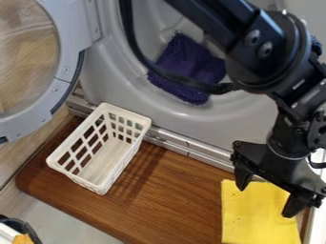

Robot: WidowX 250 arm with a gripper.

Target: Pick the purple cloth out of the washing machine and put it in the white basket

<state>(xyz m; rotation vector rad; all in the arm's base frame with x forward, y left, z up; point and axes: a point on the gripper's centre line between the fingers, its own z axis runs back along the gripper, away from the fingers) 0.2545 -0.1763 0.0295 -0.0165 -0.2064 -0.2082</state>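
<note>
The jaws of the gripper [266, 199] stand released, spread well apart, with one tip to the left and the other lower and to the right, both pointing down toward the yellow sheet [249, 214] at the lower right of the camera view. Whether either tip touches the sheet cannot be told. The sheet lies flat on a brown wooden board [168, 195], beside the base of the washing machine [235, 119]. Above the gripper, the black arm [267, 52] slants in from the top edge, bends at the right and passes in front of part of the machine's round opening. A black cable [149, 66] loops from the arm across the purple cloth [188, 59], which lies bunched in that opening, on its lower inner edge. Left of the gripper, well apart from it, the white basket [127, 112] stands upright on the board, its lattice sides open at the top and its bare bottom visible. Farther left, the machine's round door [66, 52] hangs open, its clear pane framed in grey.
</note>
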